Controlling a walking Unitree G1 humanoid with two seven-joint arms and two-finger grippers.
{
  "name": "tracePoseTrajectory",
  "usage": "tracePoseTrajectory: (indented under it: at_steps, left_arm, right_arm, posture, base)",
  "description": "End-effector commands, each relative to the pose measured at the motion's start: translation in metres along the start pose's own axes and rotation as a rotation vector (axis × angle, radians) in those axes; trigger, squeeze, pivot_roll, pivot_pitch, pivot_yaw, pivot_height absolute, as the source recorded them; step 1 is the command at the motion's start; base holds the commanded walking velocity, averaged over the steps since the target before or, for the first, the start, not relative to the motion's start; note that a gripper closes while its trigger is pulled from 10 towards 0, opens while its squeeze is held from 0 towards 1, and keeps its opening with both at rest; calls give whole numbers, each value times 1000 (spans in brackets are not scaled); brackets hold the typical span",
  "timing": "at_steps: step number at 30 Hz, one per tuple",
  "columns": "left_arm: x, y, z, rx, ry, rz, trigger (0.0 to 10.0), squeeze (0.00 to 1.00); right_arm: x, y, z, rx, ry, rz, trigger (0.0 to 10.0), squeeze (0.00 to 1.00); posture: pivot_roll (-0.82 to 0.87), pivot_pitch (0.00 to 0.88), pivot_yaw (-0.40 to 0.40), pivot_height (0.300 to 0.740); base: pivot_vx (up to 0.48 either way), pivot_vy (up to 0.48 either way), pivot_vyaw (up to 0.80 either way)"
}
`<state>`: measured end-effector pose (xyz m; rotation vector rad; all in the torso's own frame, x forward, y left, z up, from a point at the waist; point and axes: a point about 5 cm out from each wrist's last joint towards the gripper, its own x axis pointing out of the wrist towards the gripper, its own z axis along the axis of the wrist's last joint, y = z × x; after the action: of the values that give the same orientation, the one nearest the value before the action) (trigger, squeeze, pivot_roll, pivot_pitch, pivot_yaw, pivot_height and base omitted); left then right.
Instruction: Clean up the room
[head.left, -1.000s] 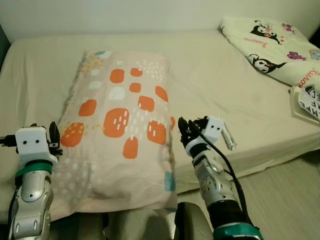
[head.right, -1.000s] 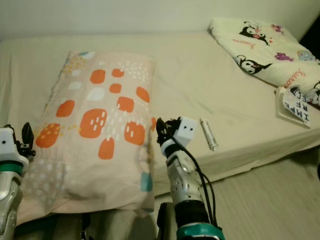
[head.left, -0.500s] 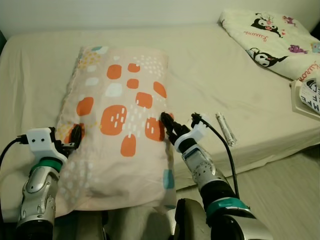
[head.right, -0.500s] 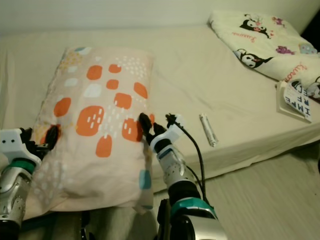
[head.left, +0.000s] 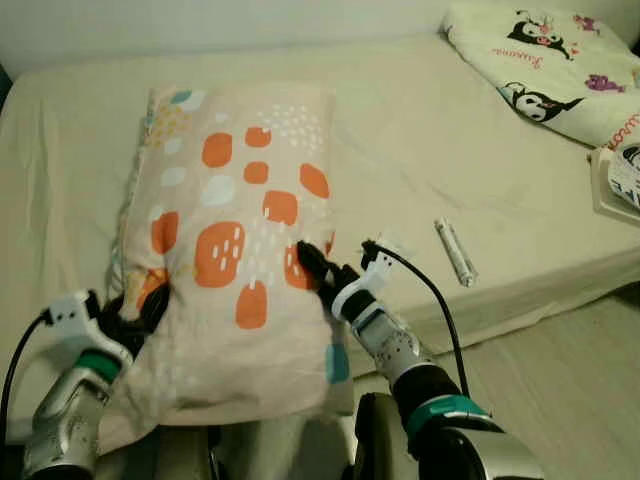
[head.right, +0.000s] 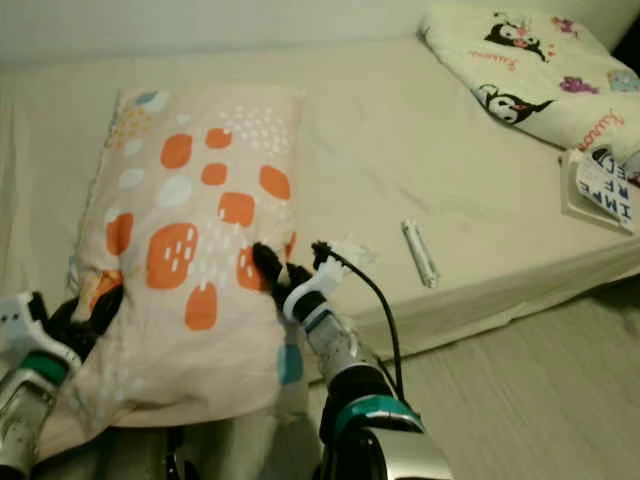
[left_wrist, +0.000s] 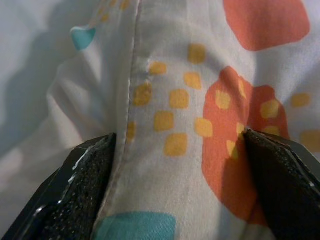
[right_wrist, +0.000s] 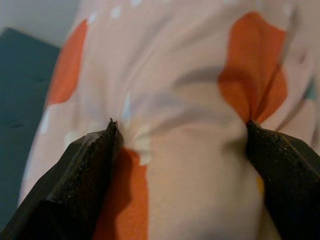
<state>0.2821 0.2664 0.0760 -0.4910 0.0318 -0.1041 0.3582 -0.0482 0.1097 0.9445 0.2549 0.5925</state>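
Observation:
A cream pillow (head.left: 235, 210) with orange patches lies lengthwise on the bed (head.left: 420, 150), its near end hanging over the bed's front edge. My left gripper (head.left: 140, 305) is pushed against the pillow's near left edge. In the left wrist view its two fingers (left_wrist: 80, 200) stand wide apart with the seam and fabric between them. My right gripper (head.left: 315, 270) presses into the pillow's near right edge by an orange patch. It is open too, and the fabric wrinkles between its fingers (right_wrist: 85, 175).
A small white tube (head.left: 455, 252) lies on the sheet right of my right gripper. A cartoon-print blanket (head.left: 540, 60) is bunched at the far right, with a printed box (head.left: 618, 180) below it at the bed's edge. Pale wood floor (head.left: 570, 380) runs along the right.
Both grippers have moved inward and down from beside the pillow onto its side edges, one on each side. The view has tipped down and closer to the bed.

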Motion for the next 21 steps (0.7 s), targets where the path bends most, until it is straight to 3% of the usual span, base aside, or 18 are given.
tracePoseTrajectory:
  at_steps: [1, 5, 8, 12, 15, 17, 18, 20, 21]
  left_arm:
    - [-9, -1, -18, -107, 56, -22, 10000, 1000]
    - [-10, -1, -14, -120, 30, -22, 10000, 1000]
    - [-11, 2, -10, -116, 5, -13, 10000, 1000]
    - [-12, 6, -6, -108, -3, -6, 10000, 1000]
    - [-13, 7, -4, -114, 4, -9, 10000, 1000]
    - [-13, 7, -4, -114, 4, -9, 10000, 1000]
    - [-13, 5, -4, -125, 18, -22, 10000, 1000]
    - [-11, -3, -12, -129, 79, -70, 10000, 1000]
    - [-11, -3, -12, -129, 79, -70, 10000, 1000]
  right_arm:
    - [7, 24, -58, 173, 117, 117, 10000, 1000]
    - [8, 25, -57, 175, 106, 120, 10000, 1000]
    - [9, 19, -44, 219, 7, 67, 10000, 1000]
    - [10, 20, -33, 262, -47, 85, 10000, 1000]
    - [9, 26, -37, 245, 16, 180, 10000, 1000]
    - [9, 26, -37, 245, 16, 180, 10000, 1000]
    - [6, 30, -44, 220, 95, 239, 10000, 1000]
    - [-4, 32, -72, 62, 315, 342, 10000, 1000]
    - [-4, 32, -72, 62, 315, 342, 10000, 1000]
  posture:
    - [106, 192, -27, 567]
    - [109, 188, -28, 567]
    - [119, 182, -31, 567]
    - [121, 174, -31, 567]
    - [123, 164, -27, 567]
    - [123, 164, -27, 567]
    - [124, 159, -26, 567]
    - [127, 140, -21, 567]
    - [127, 140, -21, 567]
  base:
    - [0, 0, 0]
    - [0, 0, 0]
    - [0, 0, 0]
    - [0, 0, 0]
    - [0, 0, 0]
    - [0, 0, 0]
    - [0, 0, 0]
    - [0, 0, 0]
    - [0, 0, 0]
